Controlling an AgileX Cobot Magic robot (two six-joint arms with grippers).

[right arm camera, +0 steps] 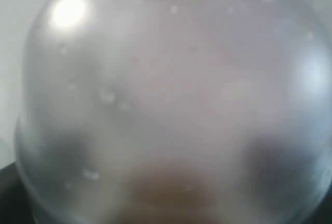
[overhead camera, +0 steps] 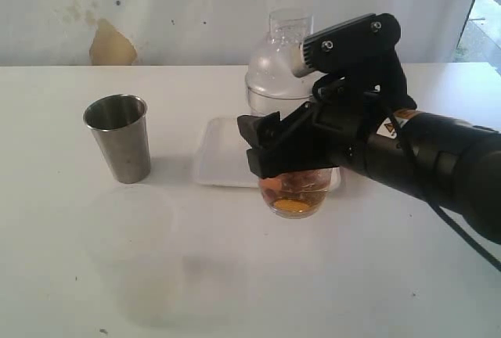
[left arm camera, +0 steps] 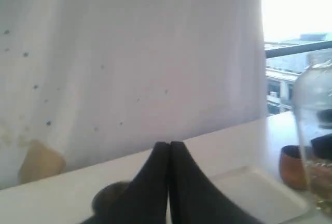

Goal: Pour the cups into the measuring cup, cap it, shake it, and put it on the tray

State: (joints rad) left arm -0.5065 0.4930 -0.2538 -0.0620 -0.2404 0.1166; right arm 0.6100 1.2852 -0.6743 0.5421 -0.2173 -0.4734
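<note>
My left end effector pressed together; right end effector, grip unclear, at measuring cup by tray edge, tumbler well apart

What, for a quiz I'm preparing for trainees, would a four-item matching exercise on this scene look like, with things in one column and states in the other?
Things:
1. steel tumbler
2. measuring cup
3. tray
4. left gripper

States:
A. shut, fingertips together
B. holds amber liquid
C. upright, alone on the left of the exterior view
D. flat, white, low-rimmed

Pairs: 1-C, 2-B, 3-D, 4-A
</note>
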